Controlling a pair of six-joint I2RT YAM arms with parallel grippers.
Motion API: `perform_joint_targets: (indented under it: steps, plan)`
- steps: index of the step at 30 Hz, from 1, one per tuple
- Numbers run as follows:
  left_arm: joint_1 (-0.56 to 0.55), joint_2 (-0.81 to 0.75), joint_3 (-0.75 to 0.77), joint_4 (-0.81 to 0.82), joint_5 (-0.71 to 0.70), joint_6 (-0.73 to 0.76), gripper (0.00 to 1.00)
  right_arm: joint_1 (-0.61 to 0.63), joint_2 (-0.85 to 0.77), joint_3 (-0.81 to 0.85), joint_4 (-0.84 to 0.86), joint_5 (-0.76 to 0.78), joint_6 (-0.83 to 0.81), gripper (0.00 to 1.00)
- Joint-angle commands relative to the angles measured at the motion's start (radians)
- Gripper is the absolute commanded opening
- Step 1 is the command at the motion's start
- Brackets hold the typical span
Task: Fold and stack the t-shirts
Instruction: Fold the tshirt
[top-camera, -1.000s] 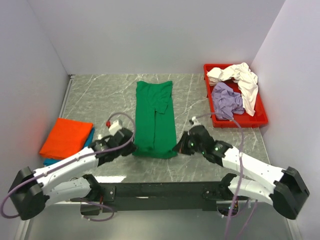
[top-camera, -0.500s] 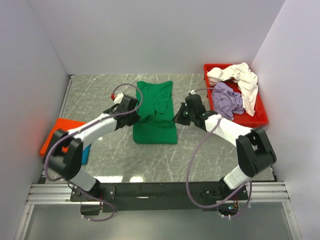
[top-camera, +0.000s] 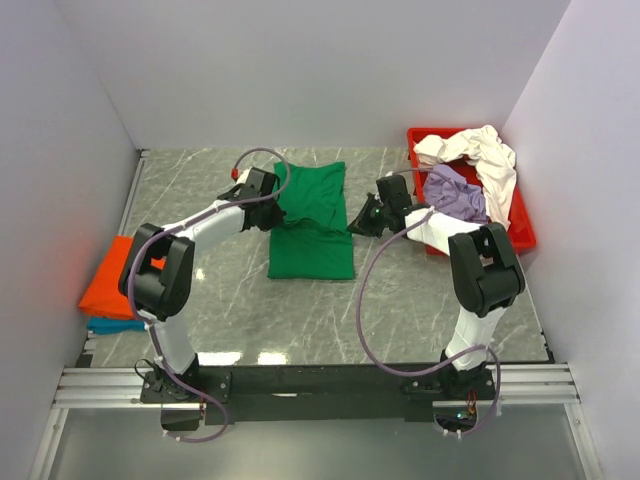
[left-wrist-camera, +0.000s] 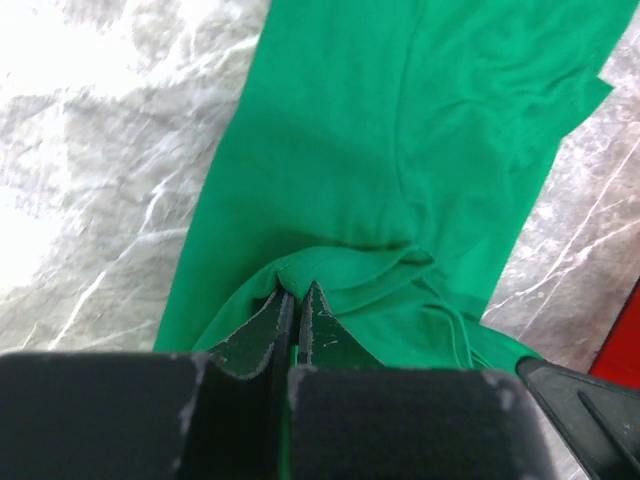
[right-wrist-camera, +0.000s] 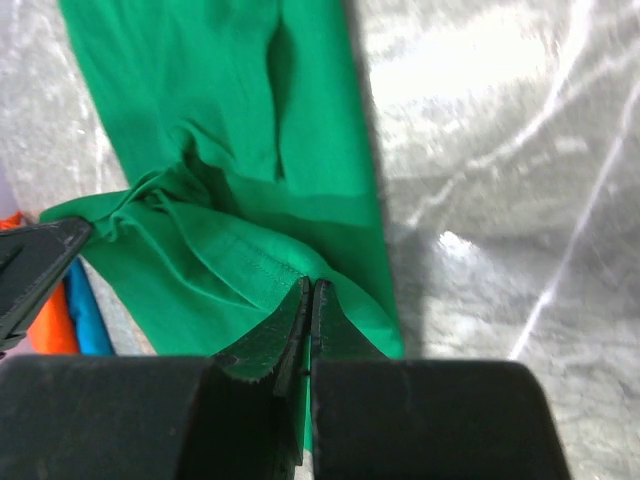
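Note:
The bright green t-shirt (top-camera: 312, 232) lies as a long folded strip in the middle of the table, its near end lifted and carried over its far half. My left gripper (top-camera: 266, 200) is shut on the hem's left corner (left-wrist-camera: 296, 270). My right gripper (top-camera: 362, 221) is shut on the hem's right corner (right-wrist-camera: 300, 268). Orange (top-camera: 104, 287) and teal (top-camera: 108, 325) t-shirts lie stacked at the left. Cream-white (top-camera: 480, 150) and lavender (top-camera: 455, 200) t-shirts lie crumpled in the red tray (top-camera: 520, 235).
White walls close in the table on the left, back and right. The red tray stands at the back right corner, just beyond my right arm. The orange and teal stack shows in the right wrist view (right-wrist-camera: 62, 325).
Both grippers have carried the green shirt's near hem away from the table's front toward its far end, doubling the shirt over itself. Both arms are now stretched far out.

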Motion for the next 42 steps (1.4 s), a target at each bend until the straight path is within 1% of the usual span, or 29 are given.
perform_joint_targets:
  steps: [1,6,11,17,19,20,21,22,23,24,25,26,27,28,29,30,31,32,33,34,35,36,37,38,39,42]
  plan:
    - [0.011,0.014,0.069,-0.014,0.007,0.030,0.00,-0.014,0.015,0.083,0.017,-0.031,-0.018,0.00]
    - [0.023,0.016,0.074,-0.015,0.013,0.030,0.00,-0.027,0.039,0.110,0.011,-0.043,-0.018,0.00]
    - [0.036,0.047,0.115,-0.031,0.019,0.044,0.00,-0.033,0.076,0.149,0.000,-0.056,-0.021,0.00]
    - [0.062,0.077,0.129,-0.020,0.059,0.058,0.00,-0.048,0.121,0.193,-0.016,-0.071,-0.035,0.00]
    - [0.075,0.080,0.140,-0.029,0.065,0.067,0.03,-0.053,0.131,0.222,-0.047,-0.076,-0.052,0.06]
    - [0.080,0.076,0.137,-0.023,0.086,0.070,0.05,-0.054,0.127,0.227,-0.053,-0.073,-0.058,0.15]
    - [0.085,0.052,0.131,-0.018,0.091,0.081,0.14,-0.057,0.121,0.227,-0.059,-0.066,-0.064,0.23]
    - [0.091,0.036,0.117,-0.018,0.091,0.081,0.20,-0.057,0.112,0.222,-0.075,-0.050,-0.075,0.32]
    - [0.094,0.018,0.106,-0.014,0.100,0.083,0.26,-0.057,0.086,0.218,-0.081,-0.022,-0.083,0.48]
    - [0.097,-0.027,0.093,-0.005,0.109,0.080,0.40,-0.057,0.072,0.213,-0.088,-0.013,-0.093,0.55]
    - [0.097,-0.050,0.059,-0.004,0.111,0.076,0.46,-0.057,0.058,0.207,-0.114,-0.002,-0.098,0.58]
    - [0.097,-0.076,0.034,0.000,0.108,0.069,0.48,-0.056,0.024,0.201,-0.124,0.024,-0.103,0.59]
    - [0.097,-0.131,0.004,0.008,0.113,0.058,0.53,-0.053,0.000,0.186,-0.128,0.033,-0.106,0.59]
    - [0.097,-0.159,-0.062,0.023,0.113,0.040,0.59,-0.051,-0.026,0.139,-0.128,0.048,-0.110,0.59]
    - [0.097,-0.186,-0.094,0.028,0.110,0.034,0.62,-0.047,-0.084,0.108,-0.125,0.065,-0.114,0.59]
    - [0.097,-0.240,-0.128,0.028,0.099,0.014,0.61,-0.041,-0.115,0.069,-0.115,0.082,-0.110,0.58]
    - [0.095,-0.269,-0.206,0.046,0.099,0.007,0.59,-0.036,-0.146,-0.015,-0.084,0.088,-0.109,0.57]
    - [0.095,-0.300,-0.248,0.054,0.099,0.000,0.56,-0.015,-0.201,-0.056,-0.067,0.093,-0.107,0.57]
    - [0.094,-0.356,-0.323,0.060,0.085,-0.017,0.52,-0.001,-0.226,-0.096,-0.053,0.113,-0.110,0.56]
    - [0.094,-0.386,-0.360,0.071,0.080,-0.025,0.50,0.018,-0.266,-0.163,-0.040,0.130,-0.112,0.55]
    - [0.094,-0.442,-0.397,0.080,0.079,-0.031,0.47,0.030,-0.286,-0.201,-0.026,0.139,-0.109,0.55]
    - [0.094,-0.468,-0.430,0.092,0.080,-0.040,0.40,0.053,-0.306,-0.236,-0.003,0.138,-0.107,0.55]
    - [0.092,-0.492,-0.494,0.106,0.099,-0.042,0.39,0.064,-0.321,-0.299,0.035,0.139,-0.103,0.54]
    - [0.091,-0.525,-0.522,0.141,0.112,-0.040,0.37,0.073,-0.345,-0.323,0.051,0.141,-0.100,0.54]
    - [0.086,-0.536,-0.562,0.153,0.120,-0.040,0.36,0.099,-0.353,-0.345,0.066,0.141,-0.100,0.54]
    - [0.083,-0.552,-0.616,0.216,0.143,-0.023,0.33,0.152,-0.353,-0.385,0.094,0.159,-0.091,0.53]
